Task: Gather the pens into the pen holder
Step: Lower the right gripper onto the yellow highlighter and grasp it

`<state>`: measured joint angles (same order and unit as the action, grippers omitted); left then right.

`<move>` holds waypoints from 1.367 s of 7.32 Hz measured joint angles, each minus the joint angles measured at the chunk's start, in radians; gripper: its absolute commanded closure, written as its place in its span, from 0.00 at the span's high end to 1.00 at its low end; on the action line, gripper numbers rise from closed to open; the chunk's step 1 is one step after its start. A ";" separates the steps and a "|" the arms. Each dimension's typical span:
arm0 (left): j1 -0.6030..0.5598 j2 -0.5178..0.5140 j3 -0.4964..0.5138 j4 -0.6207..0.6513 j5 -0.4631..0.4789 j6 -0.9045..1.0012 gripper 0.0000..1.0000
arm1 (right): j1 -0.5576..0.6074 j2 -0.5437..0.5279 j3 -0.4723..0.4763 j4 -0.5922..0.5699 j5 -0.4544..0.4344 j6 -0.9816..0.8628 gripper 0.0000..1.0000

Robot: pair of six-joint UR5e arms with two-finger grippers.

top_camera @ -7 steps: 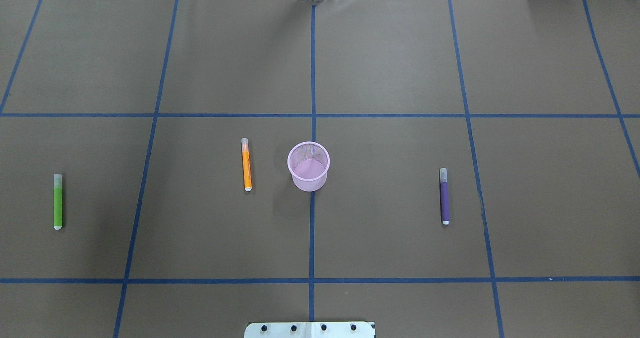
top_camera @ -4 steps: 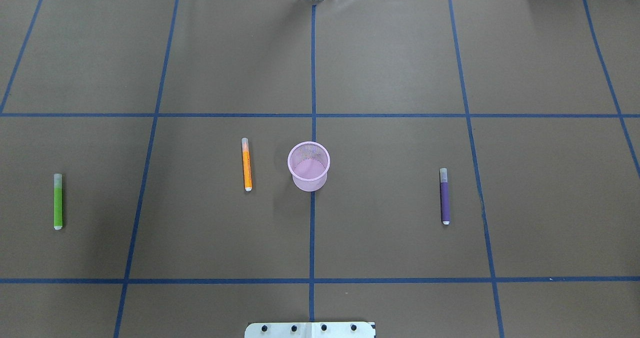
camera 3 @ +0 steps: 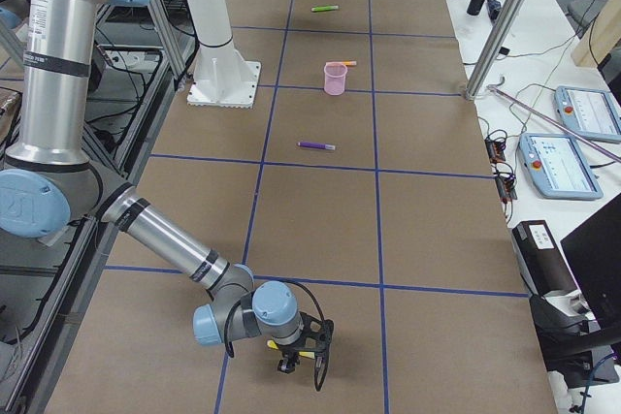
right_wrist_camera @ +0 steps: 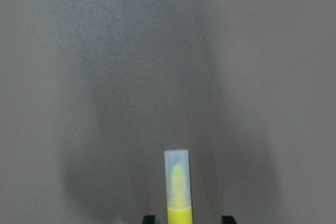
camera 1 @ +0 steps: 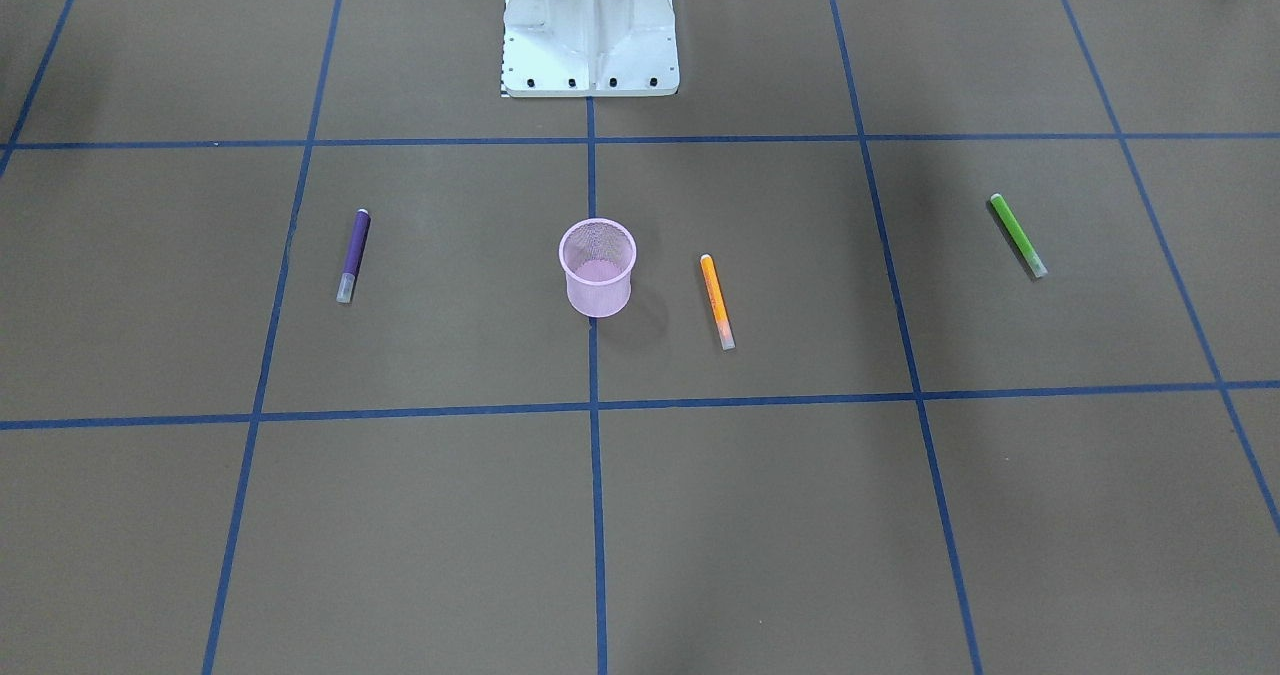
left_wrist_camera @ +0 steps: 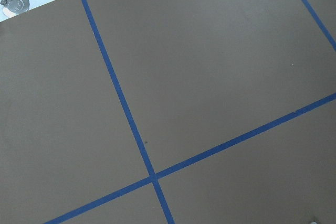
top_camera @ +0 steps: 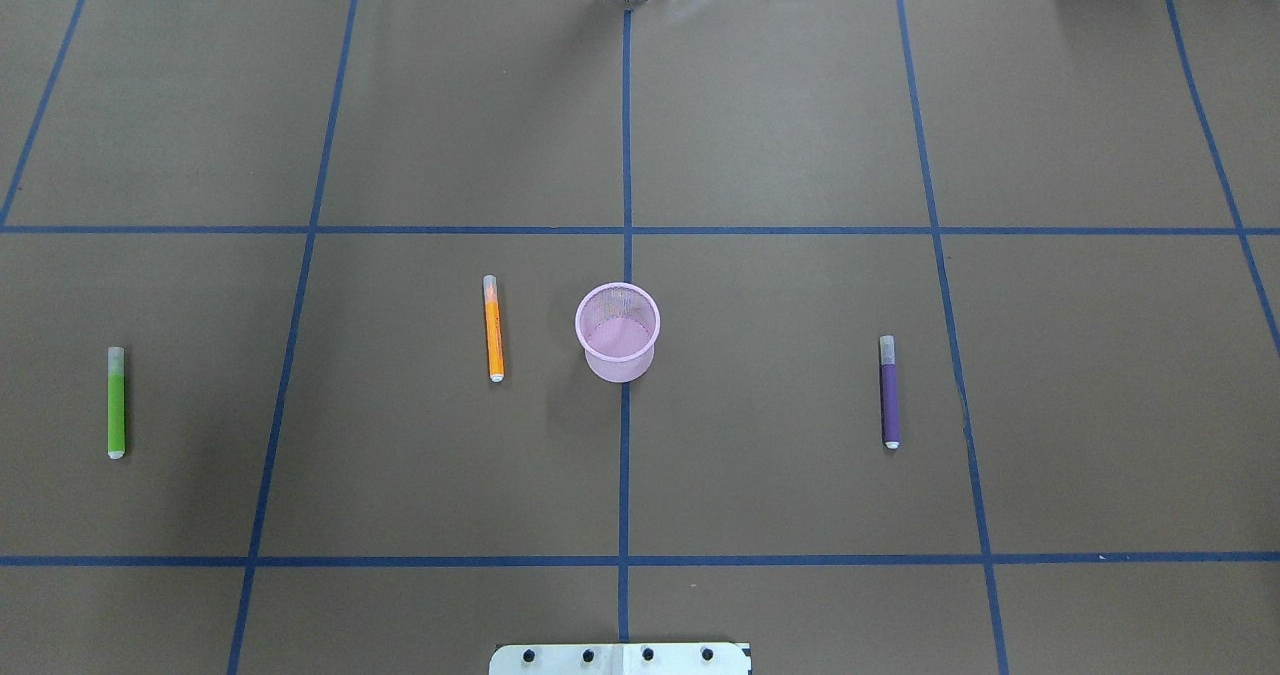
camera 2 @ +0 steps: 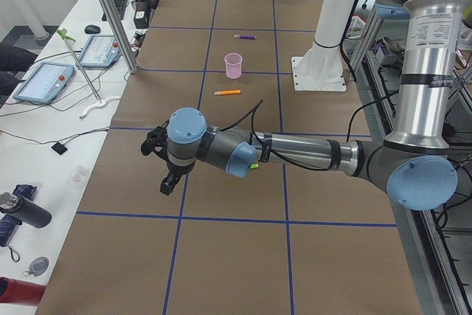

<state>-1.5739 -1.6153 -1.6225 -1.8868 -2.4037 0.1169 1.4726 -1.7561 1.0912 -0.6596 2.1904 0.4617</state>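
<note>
The pink mesh pen holder (top_camera: 620, 363) stands upright at the table's middle, also in the front view (camera 1: 598, 295). An orange pen (top_camera: 493, 330) lies just left of it, a green pen (top_camera: 116, 405) far left, a purple pen (top_camera: 889, 395) to the right. A yellow pen (right_wrist_camera: 178, 190) lies on the paper between my right gripper's (right_wrist_camera: 187, 219) open fingertips, untouched on both sides. That gripper (camera 3: 296, 361) sits low at the table's far right end. My left gripper (camera 2: 167, 181) hangs over the far left end; it is open.
The white robot base (top_camera: 620, 658) stands at the near edge behind the holder. Blue tape lines grid the brown paper. Tablets and cables lie on side benches (camera 3: 568, 143) beyond the far edge. The left wrist view shows mostly paper and tape.
</note>
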 measured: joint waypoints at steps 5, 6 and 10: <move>0.000 0.000 0.001 0.000 0.000 0.001 1.00 | -0.015 0.008 -0.002 0.000 -0.001 0.000 0.23; 0.000 0.000 0.002 0.000 0.000 0.001 1.00 | -0.016 0.009 -0.003 -0.001 -0.001 0.001 0.00; 0.000 0.000 0.003 0.000 0.000 0.001 1.00 | -0.017 0.018 0.008 0.000 -0.003 0.001 0.00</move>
<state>-1.5738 -1.6153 -1.6199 -1.8868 -2.4037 0.1181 1.4559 -1.7379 1.0997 -0.6598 2.1869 0.4627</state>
